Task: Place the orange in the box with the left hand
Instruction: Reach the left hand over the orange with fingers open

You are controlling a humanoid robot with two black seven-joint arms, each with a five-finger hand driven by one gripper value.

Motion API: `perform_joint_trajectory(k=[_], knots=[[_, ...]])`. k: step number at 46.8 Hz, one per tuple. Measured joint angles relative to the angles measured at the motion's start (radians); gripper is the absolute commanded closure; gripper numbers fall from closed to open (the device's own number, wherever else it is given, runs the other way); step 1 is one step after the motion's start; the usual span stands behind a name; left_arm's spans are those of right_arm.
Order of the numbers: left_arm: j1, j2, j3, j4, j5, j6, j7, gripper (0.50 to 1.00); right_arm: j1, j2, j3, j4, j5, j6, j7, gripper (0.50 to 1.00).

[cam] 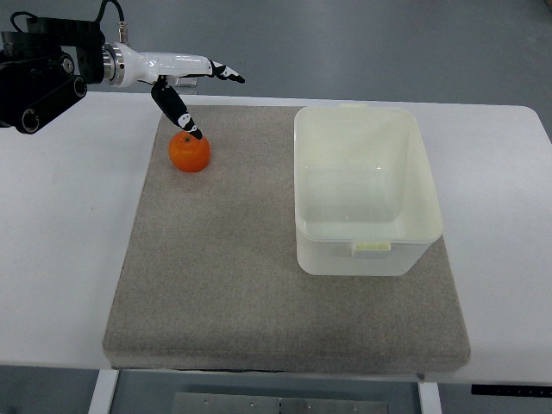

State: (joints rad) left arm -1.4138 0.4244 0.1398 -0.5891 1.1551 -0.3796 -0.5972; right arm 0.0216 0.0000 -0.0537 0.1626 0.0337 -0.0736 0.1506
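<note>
The left hand is hovering with fingers spread, its lower fingertip above the orange, nothing gripped. The orange is sitting on the grey mat, well left of the empty box. It looks like the reaching step; next the fingers need closing around the fruit.

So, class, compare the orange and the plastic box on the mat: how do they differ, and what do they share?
The orange is small, round and bright orange; the box is much larger, rectangular and pale, see-through white. The orange is solid, while the box is open-topped and empty. The left robot hand has a fingertip above the orange; nothing touches the box. Both rest on the grey mat.
</note>
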Motion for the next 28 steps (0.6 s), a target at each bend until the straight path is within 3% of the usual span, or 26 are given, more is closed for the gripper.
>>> perform_joint_trajectory(k=[8,28], knots=[[-0.015,0.026,0.0,-0.042,0.102,-0.038,-0.014,0.501,0.0,0.0,0.0,0.0,0.0,0.0,0.0,0.574],[0.025,0.019,0.001,-0.031,0.282,0.057,-0.014,0.501,0.0,0.0,0.0,0.0,0.0,0.0,0.0,0.574]])
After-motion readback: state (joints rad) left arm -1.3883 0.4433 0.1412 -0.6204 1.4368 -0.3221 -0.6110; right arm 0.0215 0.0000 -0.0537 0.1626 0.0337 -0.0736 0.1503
